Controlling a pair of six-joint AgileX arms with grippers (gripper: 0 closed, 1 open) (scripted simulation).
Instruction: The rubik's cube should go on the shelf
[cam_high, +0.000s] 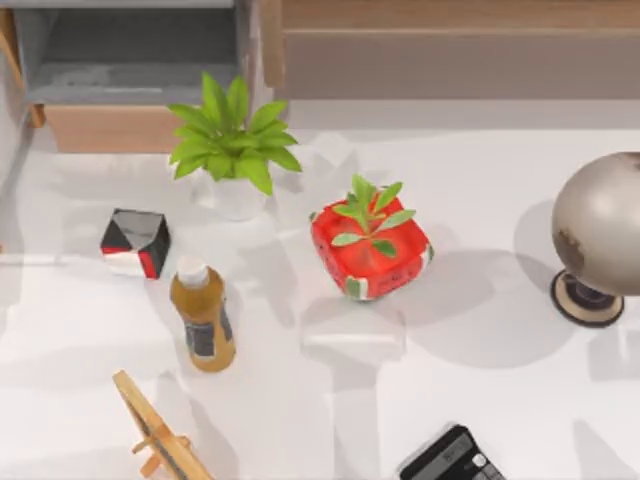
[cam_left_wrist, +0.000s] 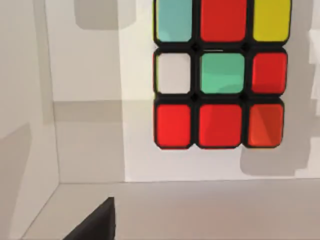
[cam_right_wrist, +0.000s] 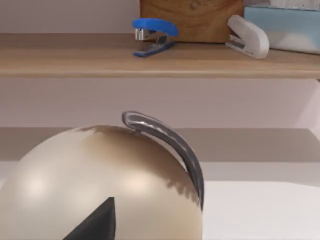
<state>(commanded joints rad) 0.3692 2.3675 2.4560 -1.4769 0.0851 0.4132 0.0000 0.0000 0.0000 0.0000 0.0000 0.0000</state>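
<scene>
Left wrist view puts the rubik's cube (cam_left_wrist: 220, 75) close ahead against a pale wall, with bare floor below it. I cannot tell how either pincer stands. From above, the shelf (cam_high: 450, 15) runs along the table's (cam_high: 480, 400) far edge, open white surface before it, right of the red planter (cam_high: 372, 250).

A red cube-shaped planter (cam_high: 371, 252) with a green sprout sits near the middle of the white counter (cam_high: 480, 400). Behind it to the left stands a leafy plant in a white pot (cam_high: 233, 150). Farther left lies a black-white-red box (cam_high: 135, 242), with an amber bottle (cam_high: 203, 316) just beside it and a wooden stand (cam_high: 160, 432) at the front. A calculator (cam_high: 452, 459) lies at the front edge. A beige globe (cam_high: 600, 232) stands at the right. A blue stapler (cam_right_wrist: 152, 34) and a white stapler (cam_right_wrist: 247, 36) rest well apart.
</scene>
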